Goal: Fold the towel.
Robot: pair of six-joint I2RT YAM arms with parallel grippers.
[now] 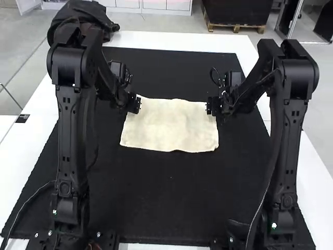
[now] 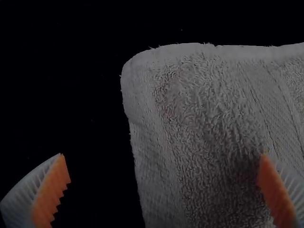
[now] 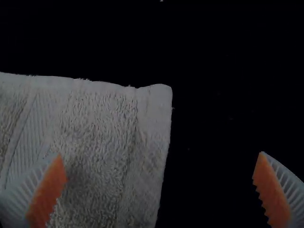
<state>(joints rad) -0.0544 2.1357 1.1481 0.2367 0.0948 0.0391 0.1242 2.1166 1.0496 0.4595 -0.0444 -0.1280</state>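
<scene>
High view, clock read from its centre: white tabletop (image 1: pixel 171 40), black mat (image 1: pixel 171 208) spread over most of it. Grey floor (image 1: pixel 156 22) beyond, thin seams. At 12, low white cabinets (image 1: pixel 153 5). At 1, large black box (image 1: pixel 234 11) on wooden pallet (image 1: pixel 237 27). Between 1 and 2, slim metal frame (image 1: pixel 297 18). At 11, dark bag (image 1: pixel 107 22) by tabletop's far corner. Light bright on floor.
</scene>
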